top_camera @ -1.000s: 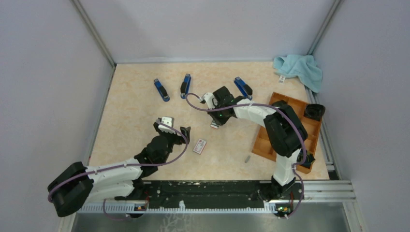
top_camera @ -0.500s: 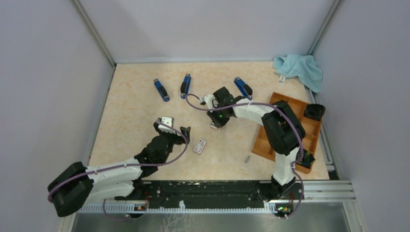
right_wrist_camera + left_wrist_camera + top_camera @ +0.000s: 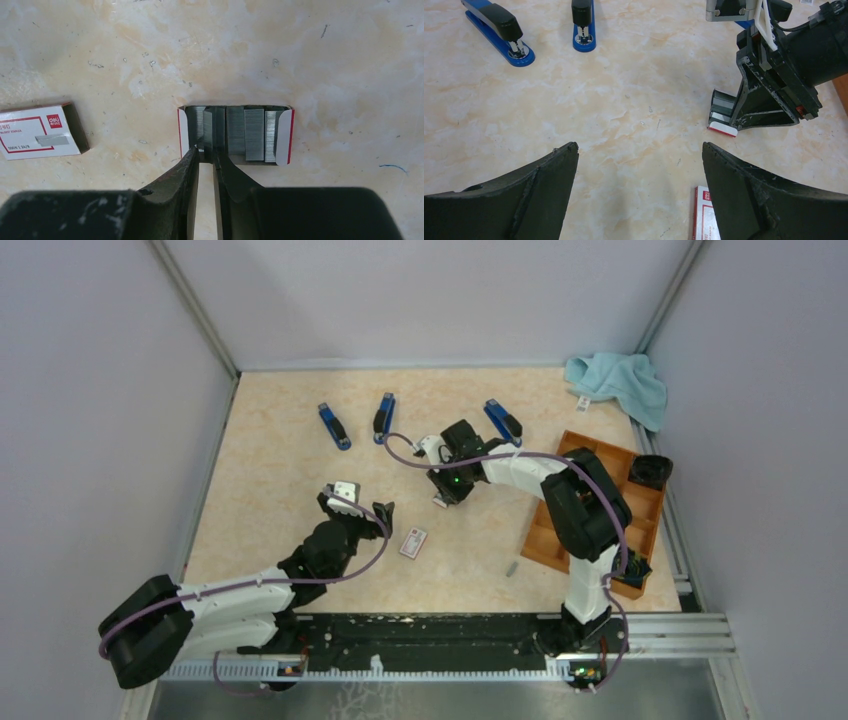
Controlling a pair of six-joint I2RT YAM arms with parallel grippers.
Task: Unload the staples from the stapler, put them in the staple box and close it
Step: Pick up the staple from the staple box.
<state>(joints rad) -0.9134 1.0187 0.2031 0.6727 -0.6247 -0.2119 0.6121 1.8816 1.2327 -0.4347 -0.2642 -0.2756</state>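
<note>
While the left end effector (image 3: 639,146) hangs wide open above the counter (image 3: 624,100), the right end effector (image 3: 206,152) pinches a strip of staples (image 3: 207,127) in their tray (image 3: 284,135).

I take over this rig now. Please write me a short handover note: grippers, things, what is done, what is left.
Left gripper: open, empty, above the table.
Right gripper: closed narrowly on a staple strip in the open tray.
Three blue staplers lie shut at the far side; one loose strip lies nearer the arms.
Done: cannot tell. Left: no stapler is opened yet.
</note>
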